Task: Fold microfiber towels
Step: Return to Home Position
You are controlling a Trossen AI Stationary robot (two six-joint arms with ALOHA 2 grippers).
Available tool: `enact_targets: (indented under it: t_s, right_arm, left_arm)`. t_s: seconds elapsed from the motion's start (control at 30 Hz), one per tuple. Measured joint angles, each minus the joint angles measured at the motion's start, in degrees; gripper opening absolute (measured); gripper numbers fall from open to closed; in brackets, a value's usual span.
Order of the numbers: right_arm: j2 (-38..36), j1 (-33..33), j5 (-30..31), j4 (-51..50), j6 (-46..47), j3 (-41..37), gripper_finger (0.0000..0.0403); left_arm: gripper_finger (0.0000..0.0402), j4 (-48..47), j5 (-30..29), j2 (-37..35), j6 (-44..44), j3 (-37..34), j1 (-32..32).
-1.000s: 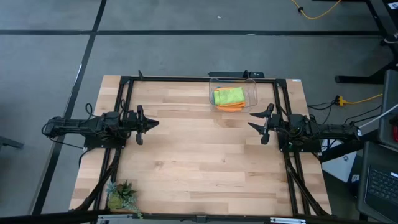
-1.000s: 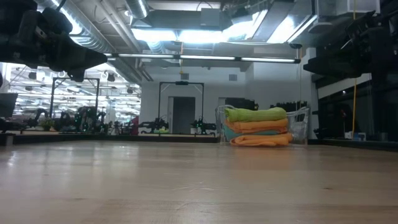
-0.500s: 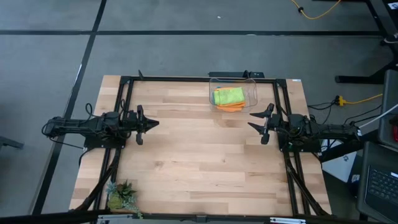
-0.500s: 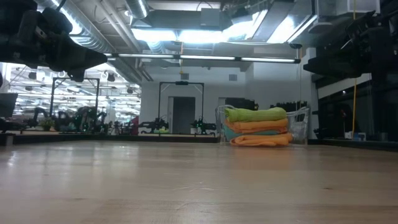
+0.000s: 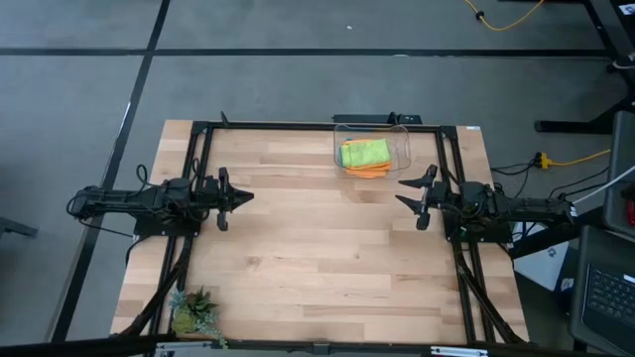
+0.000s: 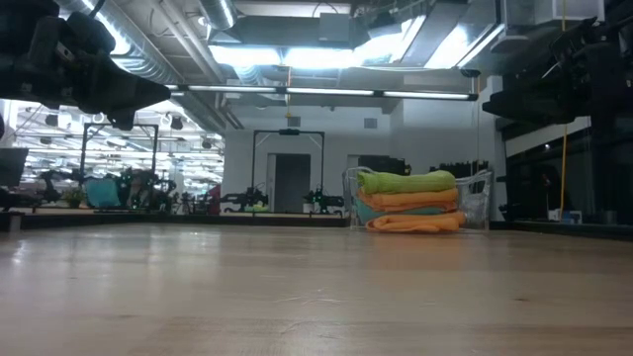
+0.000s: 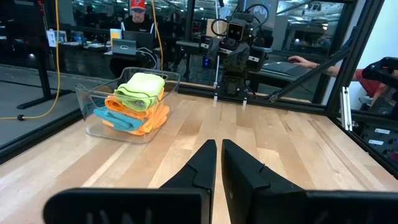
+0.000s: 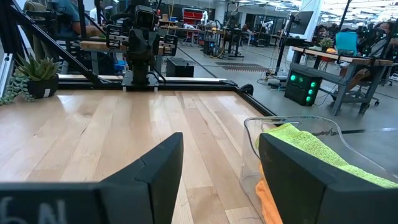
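Showing turquoise towel (image 6: 374,211) low view, also high; L fingers (image 7: 202,165) together, R fingers (image 8: 155,168) spread.

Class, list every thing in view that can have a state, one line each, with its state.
left hand: shut, empty.
right hand: open, empty.
green towel: folded, top of the stack.
upper orange towel: folded, under the green.
blue towel: folded, third down.
lower orange towel: folded, at the bottom.
transparent bin: upright, holding the stack.
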Motion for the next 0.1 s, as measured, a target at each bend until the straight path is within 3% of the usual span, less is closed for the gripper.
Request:
enact_targets:
  t_s: [0.1]
  right_arm:
    - [0.0, 0.01, -0.02, 0.0, 0.0, 0.0, 0.0212]
  left_arm:
    - [0.0018, 0.0, 0.0, 0.0, 0.0, 0.0, 0.02]
